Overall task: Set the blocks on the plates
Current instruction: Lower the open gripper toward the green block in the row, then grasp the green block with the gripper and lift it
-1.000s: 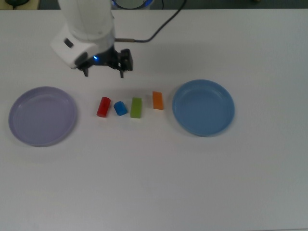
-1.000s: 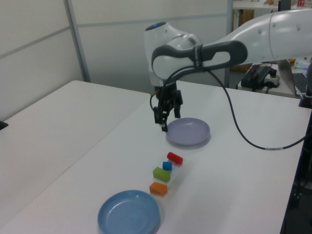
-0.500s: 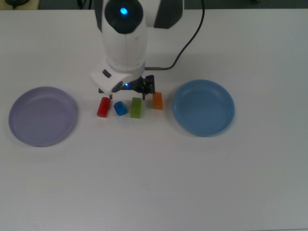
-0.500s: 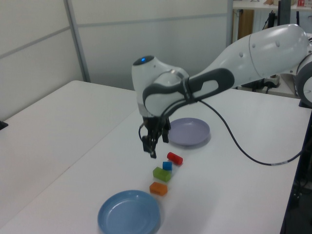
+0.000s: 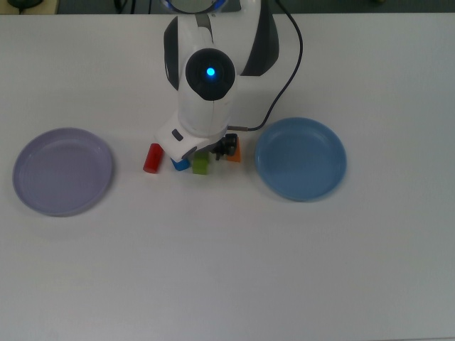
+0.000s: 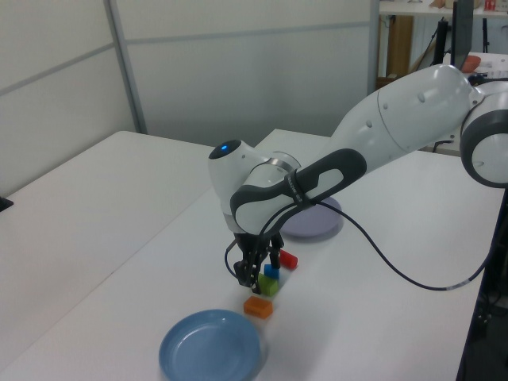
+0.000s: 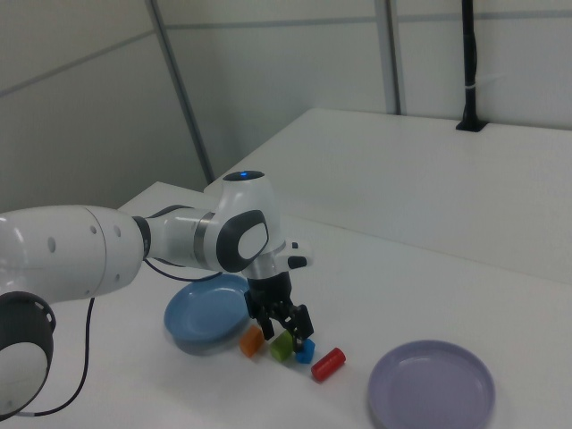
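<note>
While nothing lies on either plate yet, the four blocks sit in a short row on the white counter point(image 5: 227, 270) between them. Reading the top view from its left: the lavender plate point(image 5: 62, 171) stands well apart at the far side, then comes the red block point(image 5: 152, 158), fully in sight, then the blue cube point(image 5: 180, 165), half hidden under the arm's wrist, then the green bar point(image 5: 200, 165), then the orange bar point(image 5: 234, 150), of which only a sliver shows, and last the blue plate point(image 5: 301, 158) just beyond it.

By their look, the blocks are small, rigid and light; they should neither deform nor break, though their smooth faces could slip under a shallow pinch. The green bar is best taken across its narrow width, near its middle, with the fingers dropping into the gaps beside its neighbours; those gaps look tight, so the cube or the orange bar may be nudged.

From the back of the counter the arm reaches forward and bends steeply down, wrist vertical, its blue light facing up. The gripper point(image 6: 255, 276) points straight down, low over the green bar, close to the counter in the left view. Its jaws stand parted in the right view, empty, and appear to straddle the green bar rather than grasp it; whether a fingertip already touches cannot be told.
</note>
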